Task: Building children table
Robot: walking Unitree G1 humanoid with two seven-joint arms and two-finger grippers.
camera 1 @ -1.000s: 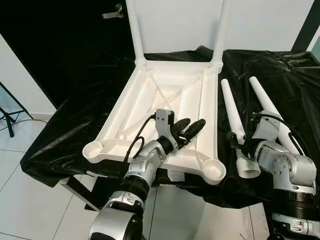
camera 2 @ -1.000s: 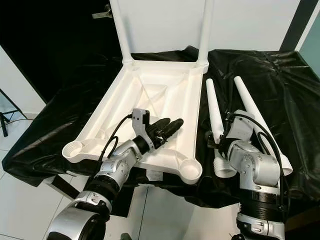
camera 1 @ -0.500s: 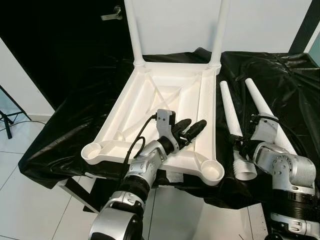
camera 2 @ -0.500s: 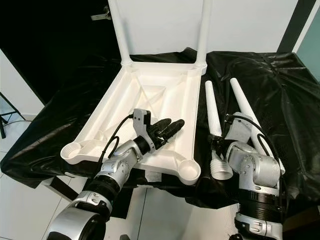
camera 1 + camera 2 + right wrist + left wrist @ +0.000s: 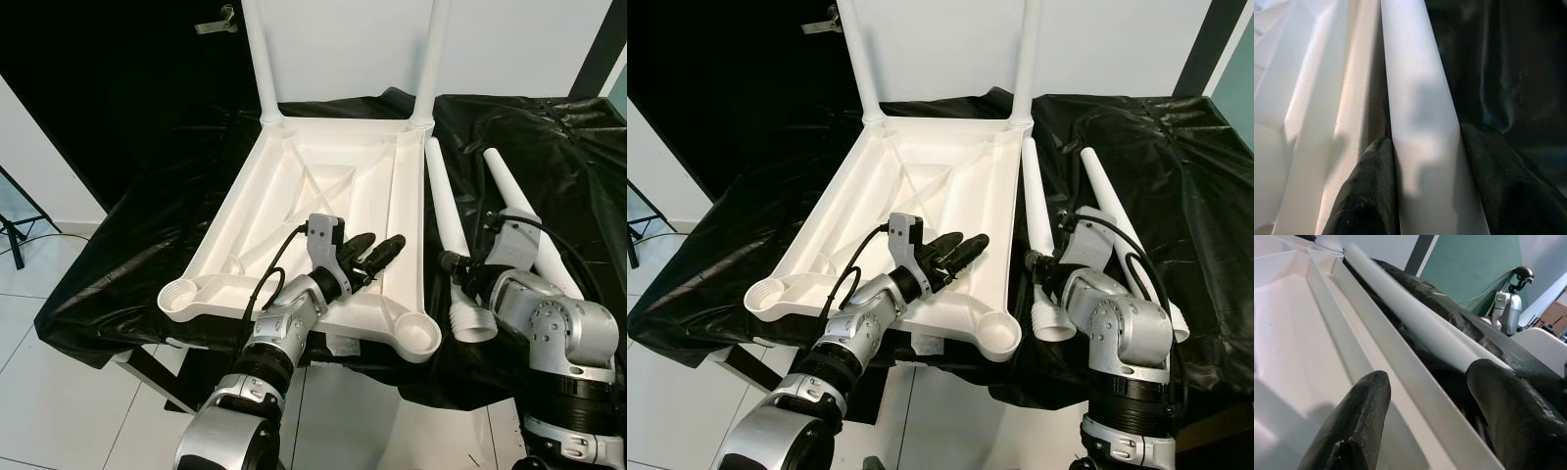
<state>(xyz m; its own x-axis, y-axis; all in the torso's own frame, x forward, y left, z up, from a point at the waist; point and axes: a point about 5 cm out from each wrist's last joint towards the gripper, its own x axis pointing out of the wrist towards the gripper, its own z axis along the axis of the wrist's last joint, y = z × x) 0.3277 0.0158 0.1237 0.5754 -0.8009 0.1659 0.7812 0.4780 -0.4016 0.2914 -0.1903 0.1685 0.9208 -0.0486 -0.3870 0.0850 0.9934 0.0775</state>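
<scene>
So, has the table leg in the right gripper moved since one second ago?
Yes. The leg held by the right gripper has swung its thin tip toward the tabletop's far right corner; the other loose leg gives the reference.

You are in a plain room in what looks like a lab. You see a white tiled floor (image 5: 59, 392), a white wall (image 5: 519, 39), a dark door (image 5: 118, 78) and a black cloth (image 5: 127, 264) over a work table.

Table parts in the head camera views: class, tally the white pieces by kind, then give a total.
Upside-down tabletop: 1
Legs already fitted, standing upright: 2
Loose legs on the black cloth: 2
Total: 5
</scene>
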